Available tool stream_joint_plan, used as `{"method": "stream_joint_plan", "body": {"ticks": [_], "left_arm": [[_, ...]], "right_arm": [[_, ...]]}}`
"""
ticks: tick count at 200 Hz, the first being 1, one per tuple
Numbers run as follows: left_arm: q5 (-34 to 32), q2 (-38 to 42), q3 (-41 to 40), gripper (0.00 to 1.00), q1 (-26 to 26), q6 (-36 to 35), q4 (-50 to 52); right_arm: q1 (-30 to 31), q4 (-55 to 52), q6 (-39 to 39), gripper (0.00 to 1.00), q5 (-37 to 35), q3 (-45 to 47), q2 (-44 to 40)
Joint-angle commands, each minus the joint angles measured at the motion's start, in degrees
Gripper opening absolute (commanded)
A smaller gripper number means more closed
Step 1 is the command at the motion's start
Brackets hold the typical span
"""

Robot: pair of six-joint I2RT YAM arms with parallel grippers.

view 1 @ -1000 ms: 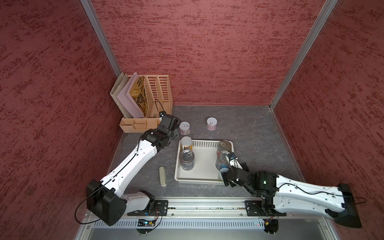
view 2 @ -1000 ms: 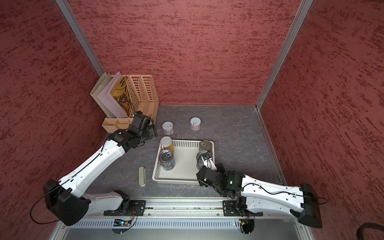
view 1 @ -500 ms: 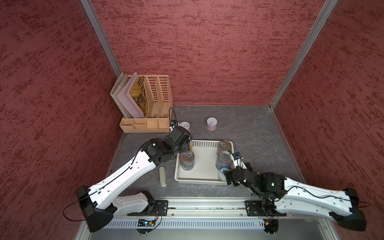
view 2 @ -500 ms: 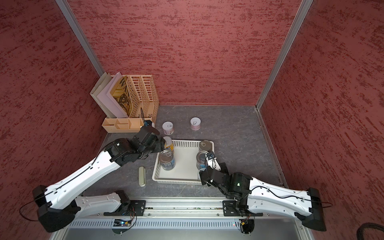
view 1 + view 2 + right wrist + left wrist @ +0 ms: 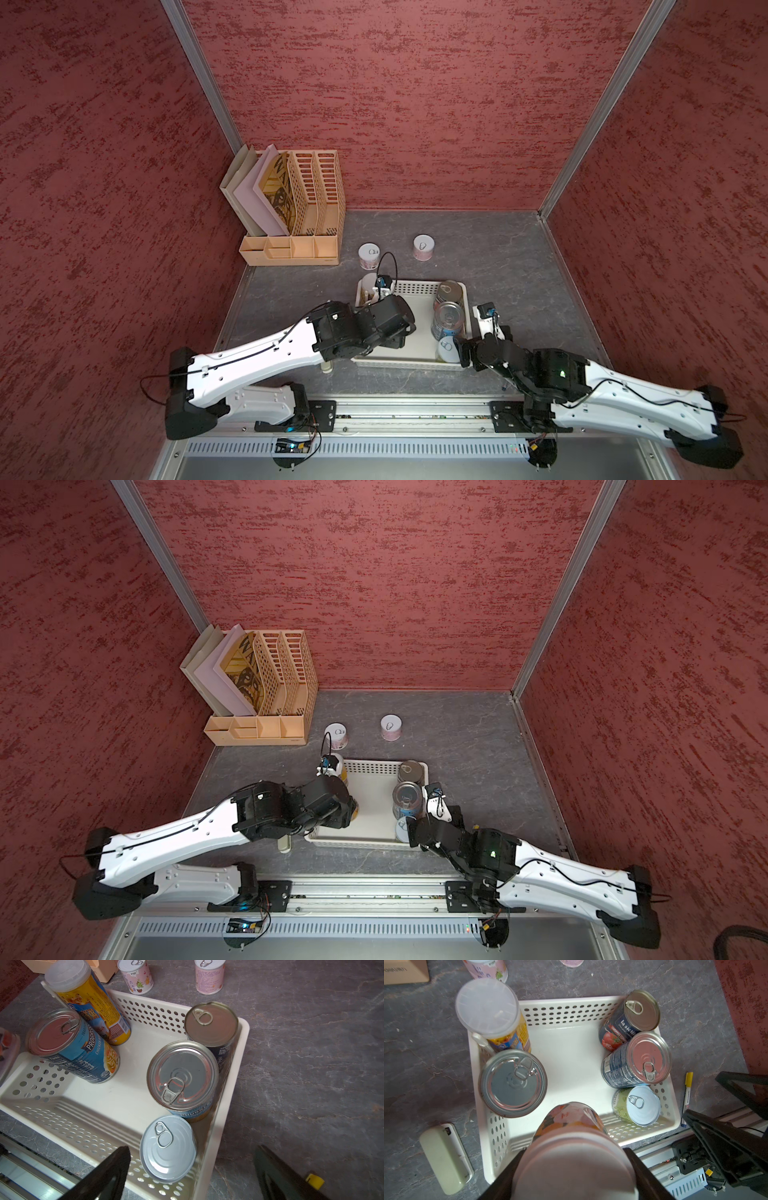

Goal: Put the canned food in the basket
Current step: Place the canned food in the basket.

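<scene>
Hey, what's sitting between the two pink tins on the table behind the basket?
Nothing. In the right wrist view the grey table is bare between one pink tin and the other pink tin.

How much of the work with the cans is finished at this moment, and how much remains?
Done: the basket holds five, the yellow-orange can, two blue cans, the tomato can and the short tin; the right gripper is open by that tin. In hand: the left gripper is shut on a peach-coloured can over the basket. Left: two pink cans stand on the table behind it.
</scene>
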State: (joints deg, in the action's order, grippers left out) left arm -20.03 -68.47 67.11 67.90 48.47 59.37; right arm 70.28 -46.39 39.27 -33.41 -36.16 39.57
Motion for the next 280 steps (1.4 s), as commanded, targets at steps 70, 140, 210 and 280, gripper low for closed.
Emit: {"method": "stream_joint_plan", "body": {"ticks": [70,140,210,280], "left_arm": [[2.54,-0.92,-10.63,0.34,-0.15,2.67,-6.24],[6.01,-2.55,-17.68,0.34,-4.77,1.67,-12.43],[4.21,-4.1,-19.69,0.41,-5.48,3.98,-10.21],[5.34,-6.02,-22.93,0.46,-7.73,4.34,-12.95]], "right_arm": [[-0.59,-0.85,0.8,0.98,-1.57,0.4,0.51],[-0.58,-0.68,0.82,0.98,-1.19,0.35,1.55],[-0.59,-0.37,0.72,0.98,-0.84,0.35,2.55],[-0.54,-0.12,0.73,0.98,-0.68,0.21,3.57]]}}
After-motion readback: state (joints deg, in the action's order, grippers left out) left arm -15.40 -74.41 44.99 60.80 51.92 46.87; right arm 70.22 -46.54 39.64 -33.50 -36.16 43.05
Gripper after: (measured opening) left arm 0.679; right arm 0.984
